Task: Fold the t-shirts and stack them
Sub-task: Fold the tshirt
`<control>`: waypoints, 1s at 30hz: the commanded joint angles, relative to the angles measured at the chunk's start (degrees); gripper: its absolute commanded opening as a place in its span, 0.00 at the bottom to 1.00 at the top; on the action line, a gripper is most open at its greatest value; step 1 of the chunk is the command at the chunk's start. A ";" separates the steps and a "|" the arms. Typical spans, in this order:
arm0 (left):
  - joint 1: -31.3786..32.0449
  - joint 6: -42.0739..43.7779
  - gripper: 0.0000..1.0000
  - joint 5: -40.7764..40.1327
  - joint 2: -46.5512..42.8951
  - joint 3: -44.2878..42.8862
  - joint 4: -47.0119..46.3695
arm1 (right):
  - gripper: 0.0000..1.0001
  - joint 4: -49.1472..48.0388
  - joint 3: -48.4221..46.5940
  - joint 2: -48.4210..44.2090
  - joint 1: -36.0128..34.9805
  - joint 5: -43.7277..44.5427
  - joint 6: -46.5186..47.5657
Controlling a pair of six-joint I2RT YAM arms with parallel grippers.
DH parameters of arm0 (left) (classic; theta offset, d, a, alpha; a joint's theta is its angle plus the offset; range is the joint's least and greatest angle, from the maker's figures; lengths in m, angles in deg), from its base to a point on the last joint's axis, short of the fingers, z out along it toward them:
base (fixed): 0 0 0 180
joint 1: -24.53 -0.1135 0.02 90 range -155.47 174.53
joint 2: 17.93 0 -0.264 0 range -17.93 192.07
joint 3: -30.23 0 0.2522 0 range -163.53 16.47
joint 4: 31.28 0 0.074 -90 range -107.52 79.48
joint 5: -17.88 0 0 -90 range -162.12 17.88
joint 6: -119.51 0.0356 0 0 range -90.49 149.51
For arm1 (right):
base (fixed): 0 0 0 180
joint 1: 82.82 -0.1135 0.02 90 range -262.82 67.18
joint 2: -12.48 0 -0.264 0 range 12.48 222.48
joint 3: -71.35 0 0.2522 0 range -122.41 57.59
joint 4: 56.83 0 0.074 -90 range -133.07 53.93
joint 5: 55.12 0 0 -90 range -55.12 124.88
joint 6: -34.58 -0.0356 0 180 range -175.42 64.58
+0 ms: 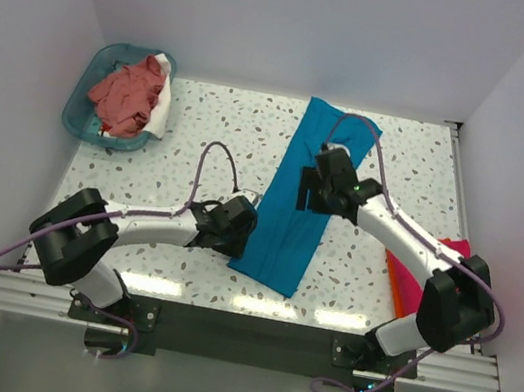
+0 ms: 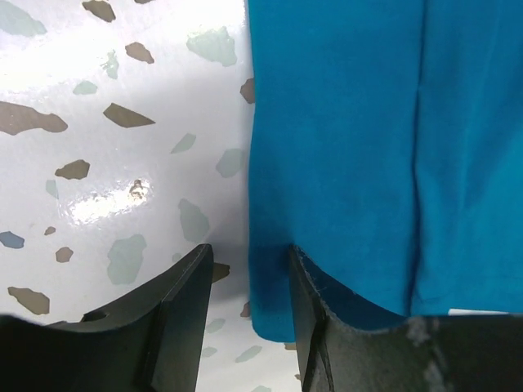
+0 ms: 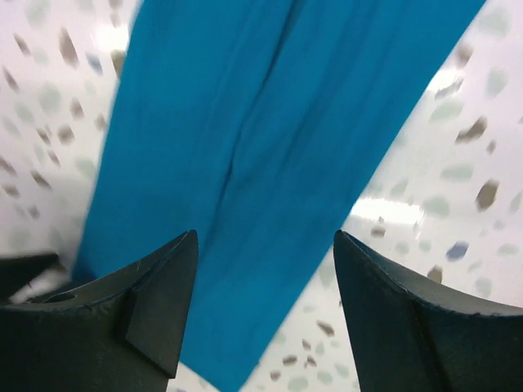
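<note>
White-walled booth (image 1: 273, 15), white speckled terrazzo counter (image 1: 203, 125).

Top view: large teal-blue cloth t-shirt (image 1: 288, 231) lies mid-counter as a long narrow strip. The lengthwise folds look done, the cross-folds not yet. Magenta-pink t-shirt (image 1: 411, 295) and orange t-shirt (image 1: 393, 276) sit at the right counter edge, partly under the right arm (image 1: 406, 244); can't tell how neat they are. Dusty salmon-pink t-shirt (image 1: 125, 96) and white t-shirt (image 1: 159, 115) are crumpled in the translucent teal plastic basket (image 1: 85, 96), far-left corner, both left to do. Roughly midway, my read.

Left wrist: left hand (image 2: 249, 314) slightly spread, straddling the strip's edge. One finger over cloth, one over counter, nothing pinched.

Right wrist: right hand (image 3: 265, 318) spread wide above the strip, empty.
</note>
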 commanded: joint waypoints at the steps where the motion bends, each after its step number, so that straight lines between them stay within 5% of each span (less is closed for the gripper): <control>1: 0.22 -0.62 0.48 0.77 -3.02 1.92 -4.43 | 0.70 -0.68 7.79 -6.89 -3.95 2.81 -5.11; 8: 0.65 -2.19 0.45 -0.10 -4.60 5.26 -4.53 | 0.67 1.08 14.31 -12.89 -14.58 4.40 -11.87; 18: 0.65 -7.56 0.28 1.83 -7.85 12.38 -7.07 | 0.50 -2.17 14.05 -5.16 -26.53 7.38 -20.23; 30: 0.65 -10.11 0.23 3.85 -10.14 17.48 -10.76 | 0.48 -3.41 12.03 3.10 -30.06 9.58 -24.28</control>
